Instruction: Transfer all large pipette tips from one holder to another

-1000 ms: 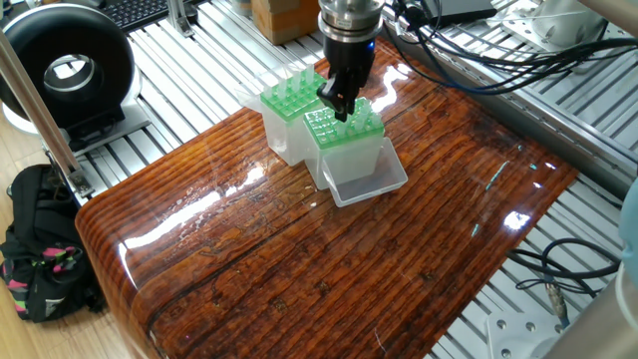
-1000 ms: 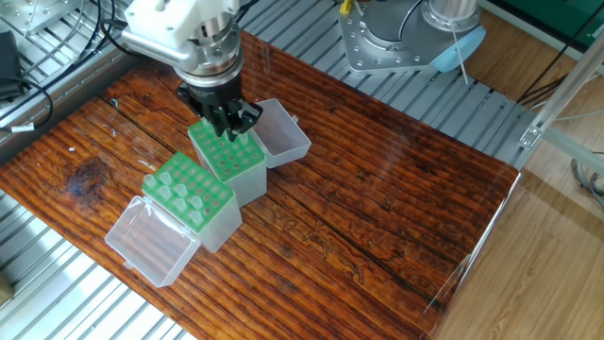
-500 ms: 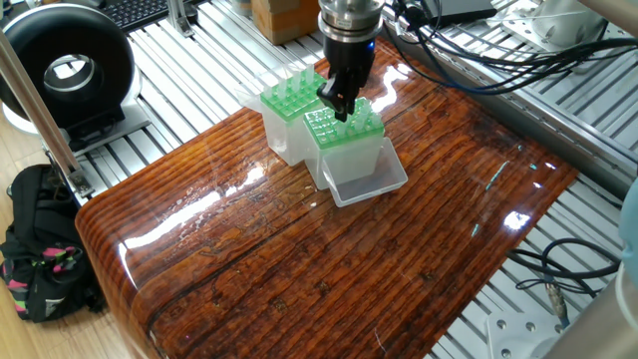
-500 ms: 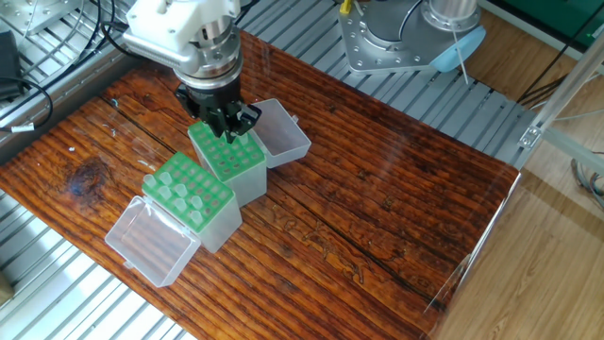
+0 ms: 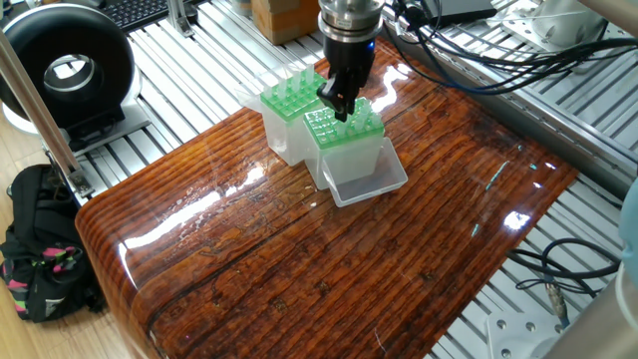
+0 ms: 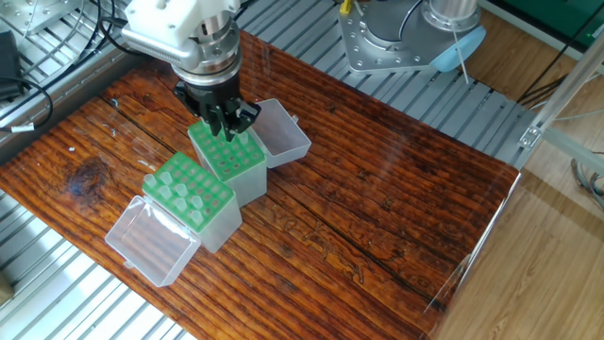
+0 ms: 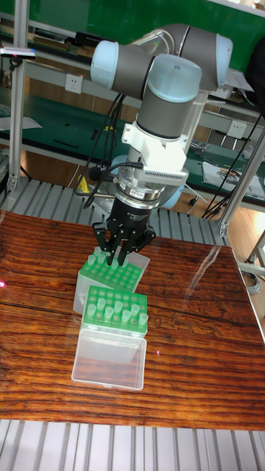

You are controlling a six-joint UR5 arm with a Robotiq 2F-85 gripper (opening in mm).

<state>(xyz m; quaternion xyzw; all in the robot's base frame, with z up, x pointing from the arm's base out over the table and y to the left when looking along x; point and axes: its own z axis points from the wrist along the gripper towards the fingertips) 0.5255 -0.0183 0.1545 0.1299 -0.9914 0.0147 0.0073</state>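
Observation:
Two clear holders with green perforated tops stand side by side on the wooden table. The front holder (image 7: 114, 307) (image 6: 189, 194) carries several large pipette tips (image 7: 118, 303), whitish cones standing upright in its holes. The rear holder (image 7: 110, 278) (image 6: 229, 154) (image 5: 344, 128) has a couple of tips (image 7: 93, 259) at its left edge. My gripper (image 7: 115, 257) (image 6: 223, 119) (image 5: 339, 108) points straight down onto the rear holder's back row. Its dark fingers are drawn together there, seemingly on a tip that they mostly hide.
Each holder has a clear hinged lid lying open on the table: one (image 6: 280, 132) behind the rear holder, one (image 6: 151, 241) (image 7: 110, 360) in front of the front holder. Metal slatted frames surround the table, and the arm's base (image 6: 396, 38) stands at the far side.
The gripper has stayed still over the rear holder. The holders and lids have not moved.

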